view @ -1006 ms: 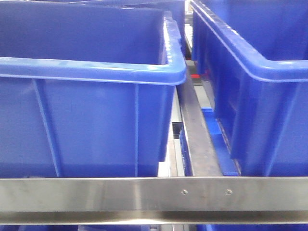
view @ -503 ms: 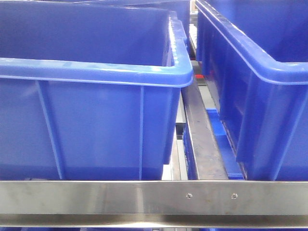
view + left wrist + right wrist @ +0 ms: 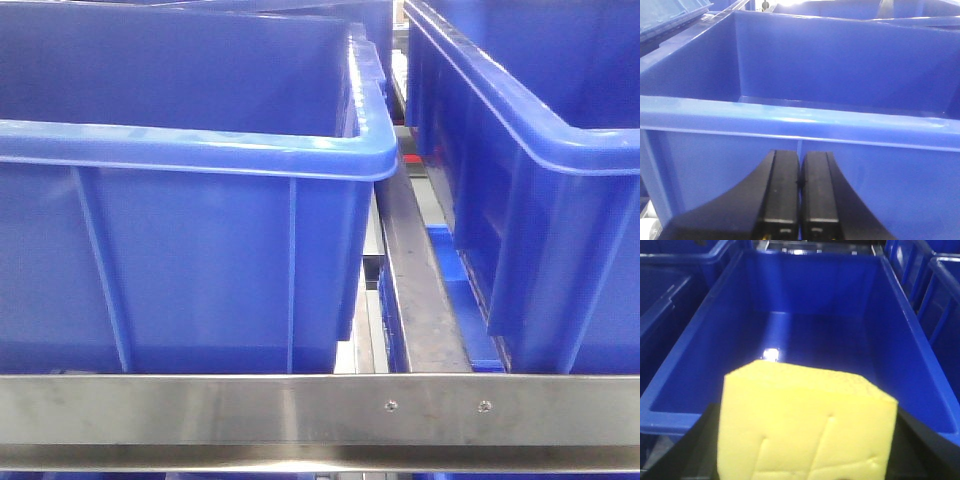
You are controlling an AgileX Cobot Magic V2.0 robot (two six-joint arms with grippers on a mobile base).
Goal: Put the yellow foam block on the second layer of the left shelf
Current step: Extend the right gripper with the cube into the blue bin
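Note:
The yellow foam block (image 3: 805,425) fills the lower middle of the right wrist view. My right gripper (image 3: 807,452) is shut on it, with a black finger (image 3: 692,450) showing at each side. The block hangs above the near rim of an open blue bin (image 3: 670,420). My left gripper (image 3: 800,170) is shut with nothing in it, its fingers pressed together just in front of the outer wall of another blue bin (image 3: 790,117). Neither gripper nor the block shows in the front view. I cannot tell which shelf layer this is.
In the front view a steel shelf rail (image 3: 200,410) runs across the bottom. Behind it stand a left blue bin (image 3: 190,150) and a right blue bin (image 3: 520,130), with a steel divider bar (image 3: 410,280) between them. More blue bins (image 3: 660,295) flank the right wrist view.
Compared with one second ago, the front view has shifted so the bins and rail sit slightly further right and lower. Over the last half second almost nothing moved in that view.

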